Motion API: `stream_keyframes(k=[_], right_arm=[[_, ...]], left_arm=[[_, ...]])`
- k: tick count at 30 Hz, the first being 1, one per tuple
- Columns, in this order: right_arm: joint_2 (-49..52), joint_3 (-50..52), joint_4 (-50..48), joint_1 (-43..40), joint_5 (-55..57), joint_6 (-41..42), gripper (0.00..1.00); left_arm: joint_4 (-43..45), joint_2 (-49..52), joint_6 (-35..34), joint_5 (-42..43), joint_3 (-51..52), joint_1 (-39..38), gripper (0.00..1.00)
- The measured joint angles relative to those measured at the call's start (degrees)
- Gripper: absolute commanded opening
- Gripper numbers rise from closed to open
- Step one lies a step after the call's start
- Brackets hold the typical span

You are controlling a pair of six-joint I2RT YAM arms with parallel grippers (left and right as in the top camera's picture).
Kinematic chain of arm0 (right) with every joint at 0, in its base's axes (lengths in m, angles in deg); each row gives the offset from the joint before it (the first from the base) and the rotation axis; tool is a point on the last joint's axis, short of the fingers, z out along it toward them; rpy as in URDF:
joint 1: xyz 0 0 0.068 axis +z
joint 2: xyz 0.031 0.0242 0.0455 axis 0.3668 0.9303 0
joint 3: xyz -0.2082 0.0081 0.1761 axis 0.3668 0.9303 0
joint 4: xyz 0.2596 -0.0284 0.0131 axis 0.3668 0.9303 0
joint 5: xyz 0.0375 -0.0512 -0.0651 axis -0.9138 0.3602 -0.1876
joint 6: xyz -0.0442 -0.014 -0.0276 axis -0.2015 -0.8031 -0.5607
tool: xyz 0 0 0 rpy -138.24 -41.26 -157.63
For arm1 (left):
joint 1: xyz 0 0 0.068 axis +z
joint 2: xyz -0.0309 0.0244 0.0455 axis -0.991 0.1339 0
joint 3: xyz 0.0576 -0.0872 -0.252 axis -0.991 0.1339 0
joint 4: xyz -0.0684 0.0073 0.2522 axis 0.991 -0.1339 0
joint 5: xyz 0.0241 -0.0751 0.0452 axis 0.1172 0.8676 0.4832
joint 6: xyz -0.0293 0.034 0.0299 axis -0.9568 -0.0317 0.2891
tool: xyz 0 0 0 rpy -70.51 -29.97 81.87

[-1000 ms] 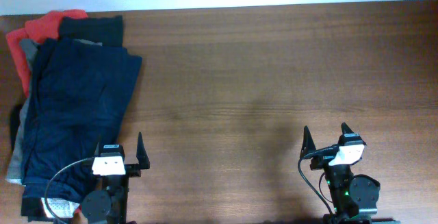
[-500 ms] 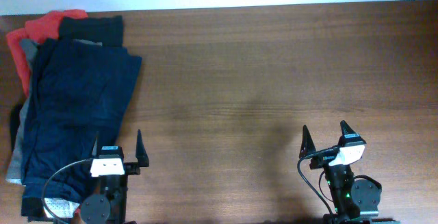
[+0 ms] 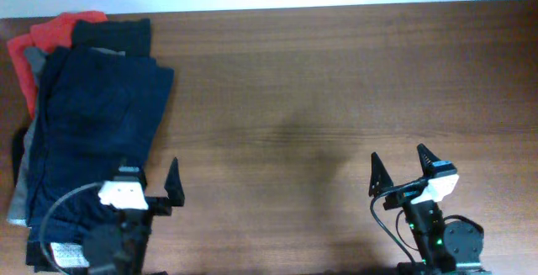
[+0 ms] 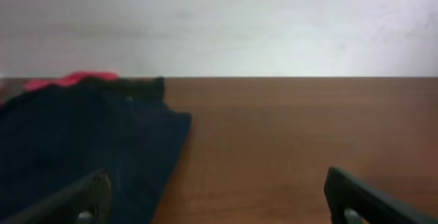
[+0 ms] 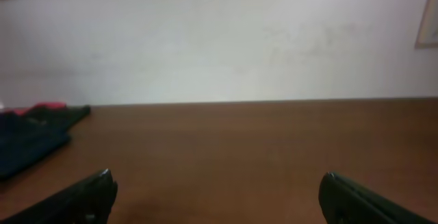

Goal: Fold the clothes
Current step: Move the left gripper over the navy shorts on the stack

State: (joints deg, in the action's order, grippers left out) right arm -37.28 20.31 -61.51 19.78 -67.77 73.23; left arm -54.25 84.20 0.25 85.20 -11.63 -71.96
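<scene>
- Two grippers, both empty. The left gripper [image 3: 150, 177] and the right gripper [image 3: 398, 159] each have their jaws spread wide. Neither has hold of cloth, and both sit at the near edge of the table [image 3: 336, 81].
- One stack of clothes sits at the table's left side and runs to the far corner.
  - The navy shorts [image 3: 92, 124] lie on top, lengthwise.
  - A grey garment [image 3: 32, 58], a red garment [image 3: 50, 31] and a black garment [image 3: 113, 33] show from beneath at the far end.
- One pale tag [image 3: 65, 254] lies at the near end of the shorts, by the left arm's base.
- Positions:
  - From above, the left gripper straddles the shorts' near right edge, though it is well above the cloth.
  - The right gripper stands well apart from the stack, over bare wood.
- Step in hand, as we judge it: lift the navy shorts off the stack and carry them to the open middle of the table, ready for spreading.
- Method we advise:
  - Come down low at the near right edge.
  - Slide one finger under the top layer only, and close on a small bite of hem.
  - Draw the shorts sideways towards the centre.
  - Bring the right gripper in for the opposite corner so the cloth lands flat.
- Caution: a deep bite may drag the grey garment along.
</scene>
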Motion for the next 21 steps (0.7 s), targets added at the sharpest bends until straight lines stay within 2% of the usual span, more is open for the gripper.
stream_keyframes(k=[5, 8, 14, 18, 21], right_arm=[[10.2, -9.8, 5.3, 0.0, -0.8, 0.2, 0.99], [19.0, -17.8, 10.1, 0.0, -1.9, 0.2, 0.99], [38.9, -36.4, 24.5, 0.0, -3.0, 0.3, 0.99], [52.7, -47.9, 36.1, 0.0, -3.5, 0.3, 0.99], [61.2, -52.1, 37.2, 0.0, -5.0, 0.3, 0.99]], left_arm=[[-6.8, 16.8, 0.1, 0.1, -15.9, 0.0, 0.99], [-14.5, 29.2, 2.0, 0.1, -26.5, 0.0, 0.99], [-28.2, 50.5, 7.2, 0.1, -45.6, 0.0, 0.99], [-30.8, 59.8, 8.3, 0.6, -53.4, 0.0, 0.99], [-29.1, 65.8, 8.7, 1.2, -55.0, 0.0, 0.99]])
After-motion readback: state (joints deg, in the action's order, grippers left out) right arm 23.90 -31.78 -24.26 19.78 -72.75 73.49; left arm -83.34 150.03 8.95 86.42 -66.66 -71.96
